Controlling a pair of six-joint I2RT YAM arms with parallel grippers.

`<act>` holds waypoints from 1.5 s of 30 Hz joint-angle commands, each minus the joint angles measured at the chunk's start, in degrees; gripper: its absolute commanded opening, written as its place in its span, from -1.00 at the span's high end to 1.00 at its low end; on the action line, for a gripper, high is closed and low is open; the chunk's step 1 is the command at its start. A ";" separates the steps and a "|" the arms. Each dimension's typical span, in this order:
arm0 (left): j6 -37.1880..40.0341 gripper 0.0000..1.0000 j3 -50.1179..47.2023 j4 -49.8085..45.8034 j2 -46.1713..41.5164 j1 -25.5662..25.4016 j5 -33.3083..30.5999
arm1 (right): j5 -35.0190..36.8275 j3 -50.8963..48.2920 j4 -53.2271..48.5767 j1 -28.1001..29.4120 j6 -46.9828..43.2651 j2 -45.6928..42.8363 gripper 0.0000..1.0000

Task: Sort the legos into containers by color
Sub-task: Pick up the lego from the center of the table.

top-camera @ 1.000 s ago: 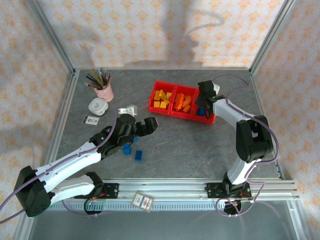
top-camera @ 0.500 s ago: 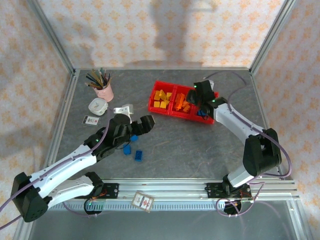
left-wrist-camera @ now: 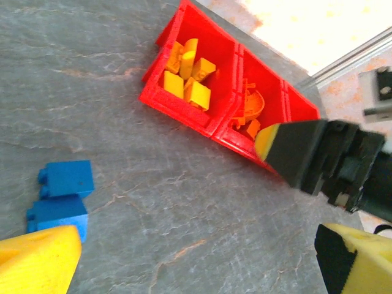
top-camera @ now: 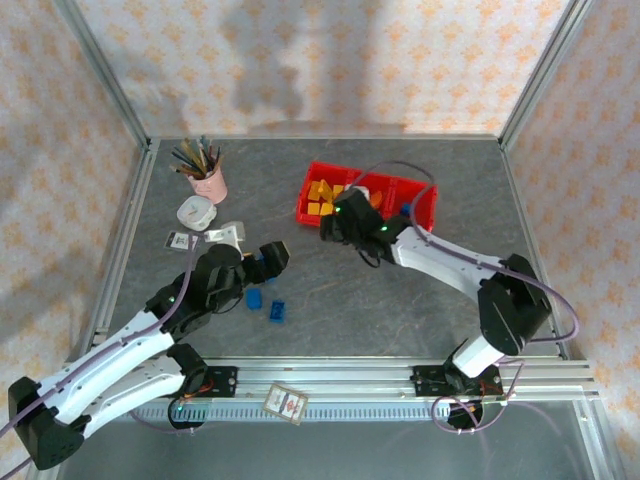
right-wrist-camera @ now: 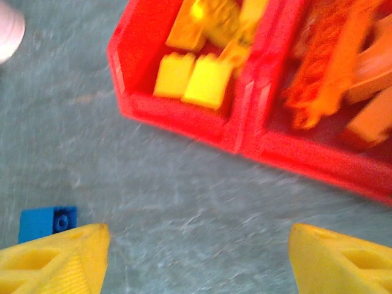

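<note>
The red three-compartment tray [top-camera: 425, 213] lies at the back middle of the table. Yellow legos [top-camera: 320, 196] fill its left compartment and orange legos [right-wrist-camera: 331, 79] its middle one; a blue lego [top-camera: 405, 210] shows in the right one. Three blue legos [top-camera: 253, 298] [top-camera: 277, 311] lie loose on the table. My right gripper [top-camera: 335, 224] hovers just in front of the tray's left end, open and empty [right-wrist-camera: 199, 257]. My left gripper [top-camera: 268, 258] is open over bare table beside the loose blue legos [left-wrist-camera: 64, 177], nothing between its fingers [left-wrist-camera: 37, 260].
A pink cup of pencils [top-camera: 207, 182] stands at the back left, with a white gadget [top-camera: 195, 213] and a small card [top-camera: 180, 240] in front of it. Another card [top-camera: 286, 402] lies on the front rail. Metal frame posts edge the table.
My right gripper swung left from over the tray's right compartment to the tray's front left, its jaws widening. My left gripper drew back toward the near left.
</note>
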 commanded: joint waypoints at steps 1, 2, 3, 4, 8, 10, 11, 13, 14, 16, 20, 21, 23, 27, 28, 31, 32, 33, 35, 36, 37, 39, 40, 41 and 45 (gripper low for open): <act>-1.59 -0.98 -1.11 -4.47 -2.59 0.64 -3.02 | -0.78 0.72 1.36 3.43 1.30 3.41 -0.55; -1.77 -0.98 -1.21 -5.22 -3.40 0.69 -3.36 | -1.87 0.89 2.25 4.29 1.63 4.31 -0.56; -2.04 -0.98 -1.25 -5.94 -4.03 0.70 -3.50 | -3.24 1.05 3.26 5.14 1.87 5.29 -0.56; -2.24 -0.98 -1.21 -6.58 -4.56 0.71 -3.74 | -3.69 1.44 3.68 5.81 2.22 6.05 -0.57; -3.47 -0.98 -1.03 -9.65 -7.01 0.72 -4.94 | -4.09 4.51 4.02 9.09 2.28 10.26 -0.61; -4.02 -0.98 -1.03 -10.87 -8.24 0.72 -5.70 | -4.37 6.15 4.37 10.29 2.23 12.11 -0.63; -4.31 -0.98 -1.03 -11.46 -8.96 0.74 -6.17 | -5.13 7.14 4.65 10.95 2.37 13.42 -0.64; -4.77 -0.98 -0.81 -12.57 -9.96 0.72 -6.98 | -5.28 9.47 4.27 11.88 2.76 15.91 -0.65; -4.95 -0.98 -0.73 -13.08 -10.46 0.73 -7.22 | -4.94 10.79 4.01 12.26 2.90 17.14 -0.66; -5.43 -0.98 -0.59 -14.10 -11.34 0.72 -7.86 | -4.41 13.21 3.31 12.59 3.25 19.66 -0.68; -6.12 -0.98 -0.59 -15.44 -13.19 0.72 -9.01 | -4.80 18.45 2.47 12.65 3.95 24.74 -0.70; -6.27 -0.98 -0.59 -15.69 -13.56 0.72 -9.19 | -4.63 19.68 1.83 12.63 3.89 25.83 -0.70; -6.53 -0.98 -0.53 -16.30 -14.33 0.70 -9.59 | -3.35 23.16 0.00 12.66 4.04 28.51 -0.71; -6.95 -0.98 -0.24 -17.52 -15.60 0.72 -10.51 | -3.10 28.48 -2.12 12.58 3.96 32.87 -0.71; -6.96 -0.98 -0.17 -17.81 -15.92 0.77 -10.89 | -3.17 29.57 -2.54 12.63 4.01 33.98 -0.71; -7.16 -0.98 0.02 -18.60 -16.71 0.72 -11.74 | -2.63 32.88 -4.55 12.68 4.00 36.69 -0.68; -7.11 -0.98 0.00 -18.78 -16.92 0.72 -11.86 | -2.35 33.55 -5.04 12.68 4.00 37.29 -0.65; -7.15 -0.98 0.02 -18.77 -17.03 0.72 -11.93 | -2.11 33.89 -5.51 12.74 4.08 37.61 -0.64; -7.15 -0.98 -0.15 -18.65 -17.20 0.72 -11.86 | -1.21 34.32 -6.42 12.68 4.34 38.02 -0.60; -7.15 -0.98 -0.20 -18.68 -17.16 0.72 -11.93 | -1.02 34.22 -6.72 12.74 4.39 37.98 -0.57; -7.11 -0.98 -0.26 -18.64 -17.16 0.72 -11.88 | -0.79 34.06 -7.17 12.71 4.44 37.98 -0.54; -7.00 -0.98 -0.38 -18.46 -17.05 0.72 -11.87 | 0.06 33.73 -7.94 12.67 4.61 37.80 -0.49; -6.90 -0.98 -0.49 -18.31 -17.03 0.72 -11.76 | 0.75 33.59 -8.32 12.69 4.62 37.74 -0.46; -6.95 -0.98 -0.59 -18.08 -16.93 0.74 -11.70 | 1.50 33.38 -8.70 12.72 4.61 37.60 -0.43; -6.81 -0.98 -0.77 -17.40 -16.56 0.74 -11.29 | 3.30 33.16 -9.47 12.65 4.62 37.52 -0.29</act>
